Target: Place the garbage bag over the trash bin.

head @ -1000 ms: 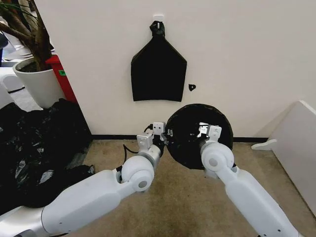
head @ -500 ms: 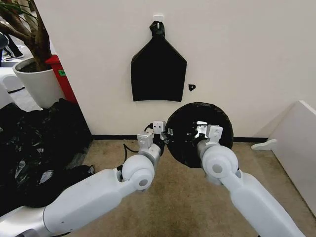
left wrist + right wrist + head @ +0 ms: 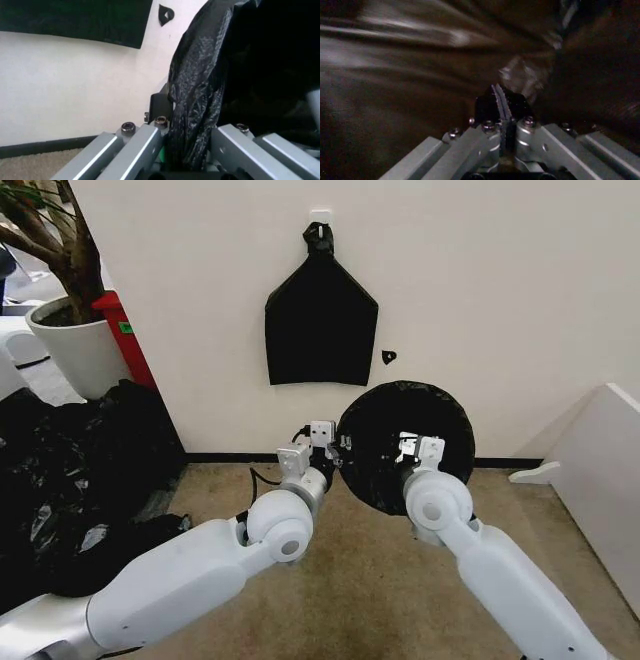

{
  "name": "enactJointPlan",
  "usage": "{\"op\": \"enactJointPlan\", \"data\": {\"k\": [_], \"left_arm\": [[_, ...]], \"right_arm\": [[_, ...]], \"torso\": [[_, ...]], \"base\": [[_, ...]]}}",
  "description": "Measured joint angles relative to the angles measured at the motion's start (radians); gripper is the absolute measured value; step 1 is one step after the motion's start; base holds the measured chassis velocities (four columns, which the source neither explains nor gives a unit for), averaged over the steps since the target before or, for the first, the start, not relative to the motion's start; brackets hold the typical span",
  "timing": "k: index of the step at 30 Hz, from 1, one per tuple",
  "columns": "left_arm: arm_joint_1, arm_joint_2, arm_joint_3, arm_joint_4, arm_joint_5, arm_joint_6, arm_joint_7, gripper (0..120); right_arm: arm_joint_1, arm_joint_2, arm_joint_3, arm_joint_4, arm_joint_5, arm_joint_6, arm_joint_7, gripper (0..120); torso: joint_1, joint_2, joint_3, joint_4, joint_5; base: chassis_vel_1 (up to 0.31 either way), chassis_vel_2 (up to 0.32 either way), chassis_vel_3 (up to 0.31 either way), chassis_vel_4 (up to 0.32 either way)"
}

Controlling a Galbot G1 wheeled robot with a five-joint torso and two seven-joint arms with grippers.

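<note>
The garbage bag (image 3: 400, 450) sits low against the white wall (image 3: 520, 310), its black film spread into a round dark mouth facing the head camera, with the trash bin hidden under the plastic — none of its cream rim can be made out. Left gripper (image 3: 322, 448) is at the edge of the bag nearest the hanging flat black bag (image 3: 320, 320), which is pinned higher on the wall from a hook. In the left wrist view that left gripper (image 3: 187, 150) has a twisted fold of the garbage bag (image 3: 197, 93) running down between its metal fingers (image 3: 145, 144), pinched there. Right gripper (image 3: 412, 448) is inside the bag's dark round mouth; in the right wrist view the right gripper (image 3: 501, 108) has its pads pressed flat together, closed down narrow, with glossy film all around — whether film is caught between them I cannot tell. Away from the wall, a large heap of black plastic (image 3: 70, 480) lies on the carpet below the white plant pot (image 3: 75, 345).
</note>
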Motion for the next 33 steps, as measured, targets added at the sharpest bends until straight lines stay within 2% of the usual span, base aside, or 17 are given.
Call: {"op": "enactJointPlan", "data": {"k": [5, 13, 21, 25, 33], "left_arm": [[-0.008, -0.018, 0.012, 0.006, 0.009, 0.000, 0.002, 0], [-0.014, -0.005, 0.018, -0.012, 0.013, 0.000, 0.004, 0], [-0.008, -0.003, 0.014, -0.021, 0.010, 0.002, 0.008, 0], [-0.007, -0.005, 0.012, -0.020, 0.010, 0.002, 0.011, 0], [0.000, -0.011, 0.006, -0.008, 0.009, 0.010, 0.001, 0]], "right_arm": [[0.032, 0.006, -0.030, 0.008, -0.011, 0.000, 0.006, 0], [0.077, 0.043, -0.014, -0.163, -0.077, 0.003, -0.019, 0], [0.078, 0.046, 0.000, -0.247, -0.104, 0.006, -0.033, 0], [0.075, 0.041, 0.001, -0.221, -0.098, 0.008, -0.024, 0], [0.057, 0.022, -0.026, -0.078, -0.027, 0.013, 0.018, 0]], "torso": [[0.000, 0.000, 0.000, 0.0000, 0.0001], [0.000, 0.000, 0.000, 0.0001, 0.0003], [0.000, 0.000, 0.000, 0.0000, 0.0002], [0.000, 0.000, 0.000, 0.0001, 0.0002], [0.000, 0.000, 0.000, 0.0000, 0.0001]], "base": [[0.000, 0.000, 0.000, 0.000], [0.000, 0.000, 0.000, 0.000], [0.000, 0.000, 0.000, 0.000], [0.000, 0.000, 0.000, 0.000], [0.000, 0.000, 0.000, 0.000]]}}
